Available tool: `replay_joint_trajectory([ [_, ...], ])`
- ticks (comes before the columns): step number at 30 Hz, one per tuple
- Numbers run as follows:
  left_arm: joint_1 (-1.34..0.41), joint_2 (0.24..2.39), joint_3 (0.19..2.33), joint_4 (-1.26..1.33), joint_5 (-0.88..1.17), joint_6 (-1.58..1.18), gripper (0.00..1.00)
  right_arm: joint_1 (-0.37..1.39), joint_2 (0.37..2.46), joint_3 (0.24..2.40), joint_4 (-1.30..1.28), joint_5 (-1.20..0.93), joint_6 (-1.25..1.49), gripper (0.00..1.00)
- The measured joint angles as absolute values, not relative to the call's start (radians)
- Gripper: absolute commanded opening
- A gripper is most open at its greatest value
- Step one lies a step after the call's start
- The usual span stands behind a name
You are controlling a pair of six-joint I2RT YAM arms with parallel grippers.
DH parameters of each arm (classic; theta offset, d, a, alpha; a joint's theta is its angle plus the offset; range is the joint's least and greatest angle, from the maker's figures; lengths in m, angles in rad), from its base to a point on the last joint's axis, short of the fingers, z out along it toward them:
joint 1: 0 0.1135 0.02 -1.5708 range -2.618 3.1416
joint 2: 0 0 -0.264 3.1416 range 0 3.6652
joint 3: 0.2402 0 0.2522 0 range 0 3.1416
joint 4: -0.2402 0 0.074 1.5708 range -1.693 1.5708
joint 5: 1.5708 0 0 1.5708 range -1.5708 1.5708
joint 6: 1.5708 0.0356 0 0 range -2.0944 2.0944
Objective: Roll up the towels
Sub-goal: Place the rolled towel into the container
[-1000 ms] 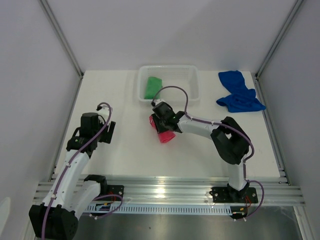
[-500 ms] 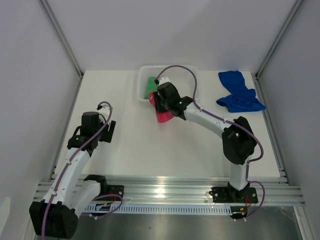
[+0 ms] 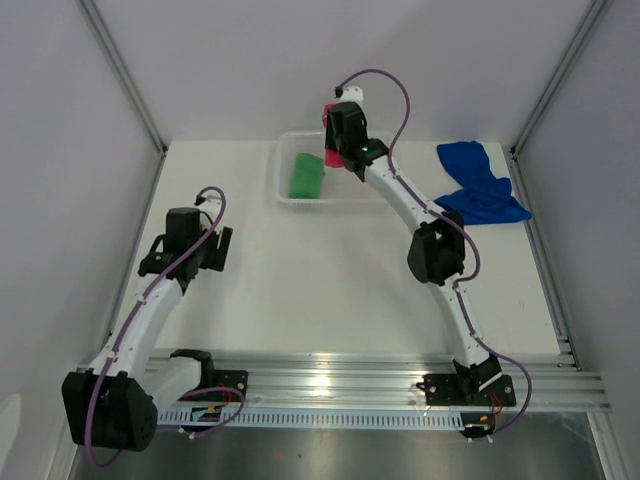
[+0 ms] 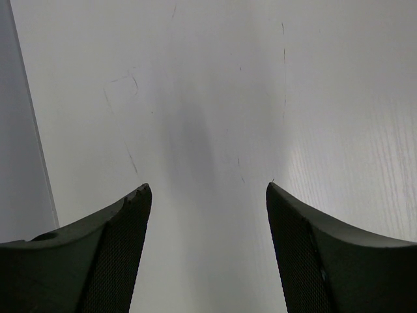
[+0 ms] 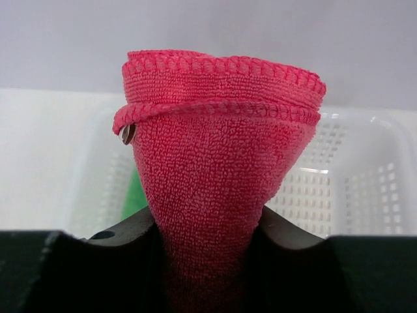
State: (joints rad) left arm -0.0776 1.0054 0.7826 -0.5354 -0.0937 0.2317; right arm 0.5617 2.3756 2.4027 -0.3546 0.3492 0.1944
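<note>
The pink-red towel point(image 5: 218, 150), rolled into a bundle, is pinched in my right gripper point(image 5: 208, 228), which is shut on it. In the top view that gripper point(image 3: 334, 140) hangs above the back of the white basket point(image 3: 279, 180), the pink-red towel point(image 3: 328, 158) showing beside its fingers. A rolled green towel point(image 3: 305, 175) lies in the basket's left part and shows behind my hold as a green strip point(image 5: 135, 199). The blue towel point(image 3: 478, 187) lies crumpled at the table's far right. My left gripper point(image 3: 200, 258) stands open over bare table, nothing between its fingers point(image 4: 124, 248).
The basket's slotted wall point(image 5: 345, 195) shows in part of the background of the right wrist view. Metal frame posts stand at both back corners of the table. A wall edge point(image 4: 26, 169) runs along the left of the left wrist view.
My right arm has lifted the pink-red towel from the table's middle and carried it away from me to above the basket. The left arm has shifted slightly.
</note>
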Motion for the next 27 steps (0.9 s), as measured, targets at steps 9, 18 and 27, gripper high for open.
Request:
replay_joint_trajectory([
  [9,-0.076,1.053,0.782,-0.525,-0.093,0.225,0.73,0.543,2.626,2.419,-0.468,0.382,0.316,0.15],
  [18,-0.076,1.056,0.782,-0.514,-0.093,0.223,0.73,0.561,2.634,2.418,-0.474,0.400,0.410,0.21],
  [27,-0.075,1.056,0.782,-0.510,-0.093,0.218,0.73,0.561,2.667,2.418,-0.461,0.384,0.500,0.48],
])
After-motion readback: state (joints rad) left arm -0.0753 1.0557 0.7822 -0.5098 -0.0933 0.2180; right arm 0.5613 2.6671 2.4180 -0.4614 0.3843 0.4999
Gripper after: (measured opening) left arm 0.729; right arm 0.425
